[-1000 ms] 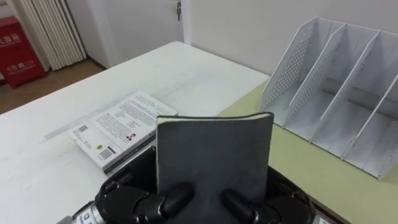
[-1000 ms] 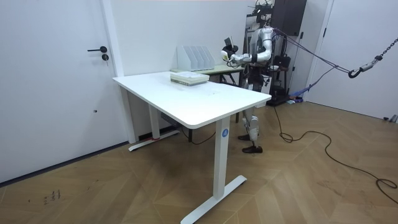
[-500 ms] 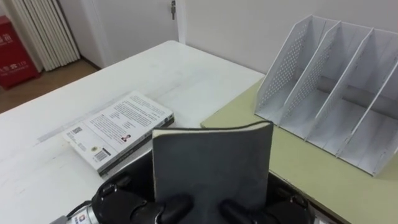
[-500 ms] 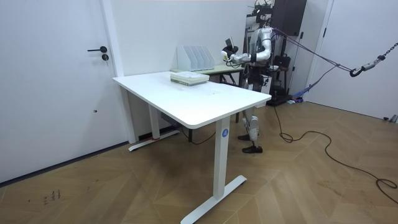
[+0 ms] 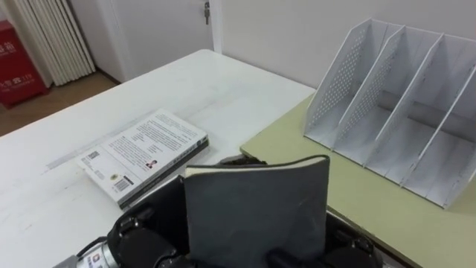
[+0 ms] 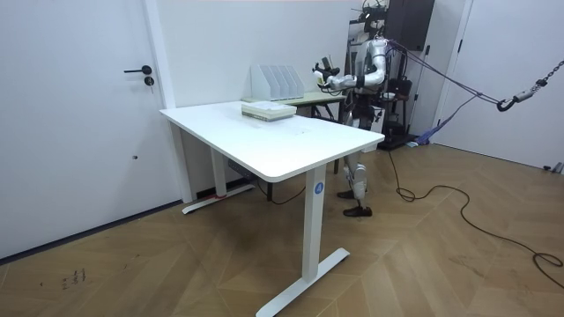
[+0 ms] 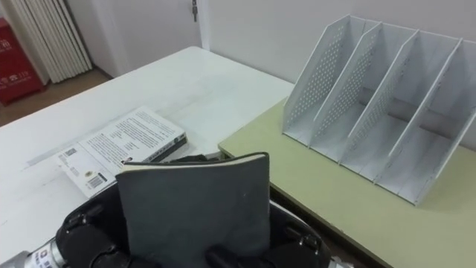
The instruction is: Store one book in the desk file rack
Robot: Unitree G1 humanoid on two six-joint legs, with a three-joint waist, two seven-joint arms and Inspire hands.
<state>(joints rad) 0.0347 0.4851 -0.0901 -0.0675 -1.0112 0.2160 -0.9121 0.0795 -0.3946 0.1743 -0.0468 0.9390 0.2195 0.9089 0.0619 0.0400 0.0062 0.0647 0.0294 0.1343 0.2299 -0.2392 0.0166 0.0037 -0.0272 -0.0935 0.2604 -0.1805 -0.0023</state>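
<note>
Book (image 5: 256,208): upright; I see right hand (image 5: 353,249) clasping its lower part.
File rack (image 5: 343,82): beyond, on green desk (image 5: 357,193).

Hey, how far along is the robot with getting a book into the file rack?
Done: the dark book is lifted, held upright by the right hand. In hand: bringing it to the file rack, which stands ahead on the right with empty slots. Left: sliding it into one slot.

I'm looking into an office-like test room: a white standing desk (image 6: 291,145), a perforated file rack (image 5: 346,82), a plain door (image 6: 70,132). Bare walls (image 6: 203,44) and a herringbone wood floor (image 6: 441,255) surround them.
</note>
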